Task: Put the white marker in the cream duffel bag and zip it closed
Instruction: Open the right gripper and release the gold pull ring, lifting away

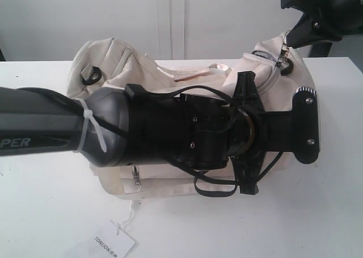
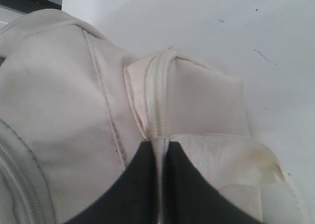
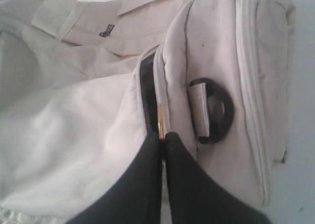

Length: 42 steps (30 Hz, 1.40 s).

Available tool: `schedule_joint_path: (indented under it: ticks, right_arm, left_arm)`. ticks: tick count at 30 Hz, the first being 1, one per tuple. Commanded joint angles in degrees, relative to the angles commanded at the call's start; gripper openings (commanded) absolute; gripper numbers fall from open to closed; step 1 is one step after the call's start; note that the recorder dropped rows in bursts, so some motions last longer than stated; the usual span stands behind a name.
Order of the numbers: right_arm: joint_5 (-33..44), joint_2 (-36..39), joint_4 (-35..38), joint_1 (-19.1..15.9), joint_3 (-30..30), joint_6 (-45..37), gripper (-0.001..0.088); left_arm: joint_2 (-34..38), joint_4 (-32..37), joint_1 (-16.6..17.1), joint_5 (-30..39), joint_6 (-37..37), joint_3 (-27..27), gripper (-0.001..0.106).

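White desk (image 1: 45, 212): it carries the whole scene, and you see it bare in front of and beside the bag.
Cream duffel bag (image 1: 122, 59): it lies lengthwise across the middle of the desk, soft and slumped. In the exterior view its middle is hidden from you behind the left arm.
Left arm (image 1: 170, 130): a grey and black arm that reaches in from your left and stretches over the bag's front towards its right end.
Left gripper (image 2: 160, 150): the jaws are closed right at the cream zip seam, with nothing held between the two black fingers, next to a cream webbing tab. The zip looks shut at this spot.
Right gripper (image 3: 161, 135): it hangs over the far right end of the bag. The jaws are pressed together on the gold zip pull.
Strap handle (image 1: 215, 70): shiny cream, lying flat on top of the bag behind the left arm.
Paper tag (image 1: 108, 244): flat, white and printed. It lies on the desk in front of the bag, on a thin string.
Black ring (image 3: 219, 111): held in a cream loop on the bag's end panel, just beside the right fingertips.
Gold zip pull (image 3: 160, 116): a thin sliver at the fingertips, with a dark slit of lining alongside it.
White marker: you cannot see it in any view, so you cannot tell where it lies.
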Motion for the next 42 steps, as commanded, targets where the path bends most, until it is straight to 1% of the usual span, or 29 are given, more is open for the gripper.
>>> schedule_joint_path:
  ticks: [7,14,21,24,29,33,42]
  right_arm:
    - [-4.1,3.5,6.3,0.0,0.0,-5.8,0.0]
    - [-10.7,5.2,7.1,0.0,0.0,-6.4,0.0]
    - [-14.2,7.3,9.2,0.0,0.0,-8.0,0.0]
    - [-14.4,8.1,9.3,0.0,0.0,-8.0,0.0]
    - [-13.8,8.4,12.4,0.0,0.0,-9.7,0.0]
    - [-11.4,8.4,15.3,0.0,0.0,-10.0,0.0]
    - [-6.6,8.4,18.2,0.0,0.0,-12.3,0.0]
  left_arm:
    - [0.0,0.0,0.0,0.0,0.0,0.0,0.0]
    - [0.0,0.0,0.0,0.1,0.0,0.0,0.0]
    - [0.0,0.0,0.0,0.1,0.0,0.0,0.0]
    - [0.0,0.0,0.0,0.1,0.0,0.0,0.0]
    - [0.0,0.0,0.0,0.1,0.0,0.0,0.0]
    - [0.0,0.0,0.0,0.1,0.0,0.0,0.0]
    - [0.0,-0.1,0.0,0.1,0.0,0.0,0.0]
